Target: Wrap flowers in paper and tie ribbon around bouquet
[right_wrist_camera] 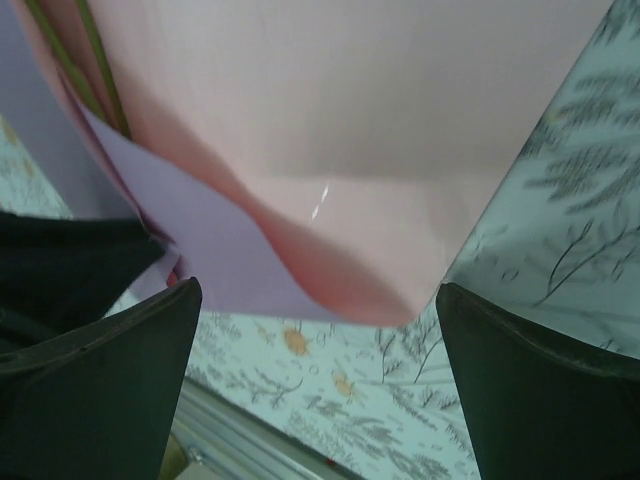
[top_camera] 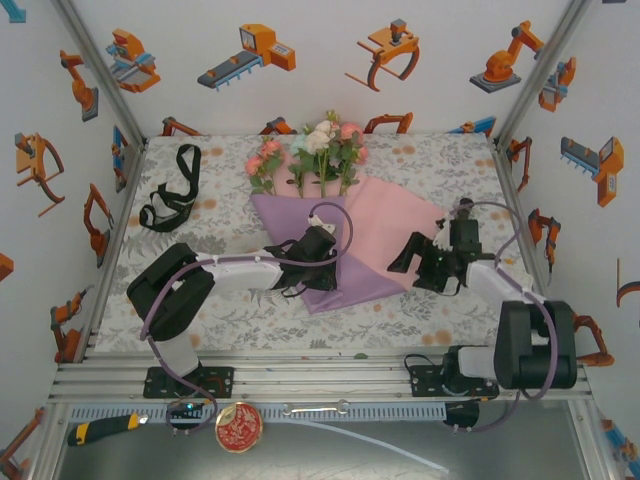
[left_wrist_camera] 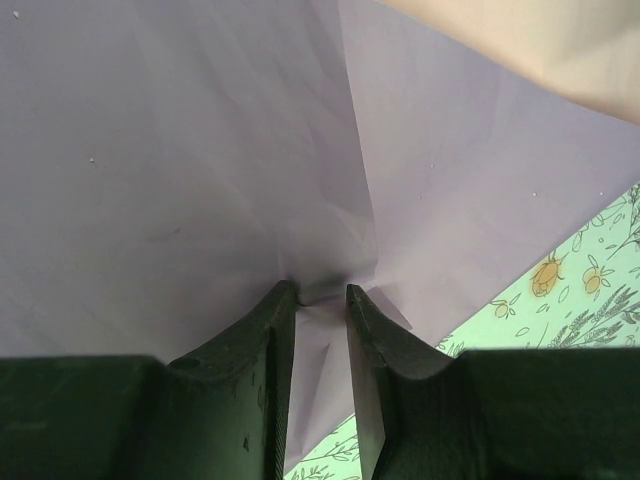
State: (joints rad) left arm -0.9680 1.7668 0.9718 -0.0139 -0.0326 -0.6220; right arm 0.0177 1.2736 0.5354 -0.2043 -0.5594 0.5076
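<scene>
The left tool (left_wrist_camera: 320,292) is pressing on the lilac fold of the paper (top_camera: 388,225) lying on the worktop (top_camera: 440,160) under the flowers (top_camera: 318,150), while the right tool (right_wrist_camera: 318,300) is hovering spread at the pink corner, which probably needs gripping and drawing snugly across them.

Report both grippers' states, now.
Left gripper: partly open, pressing on the lilac side of the paper.
Right gripper: open wide, holding nothing.
</scene>
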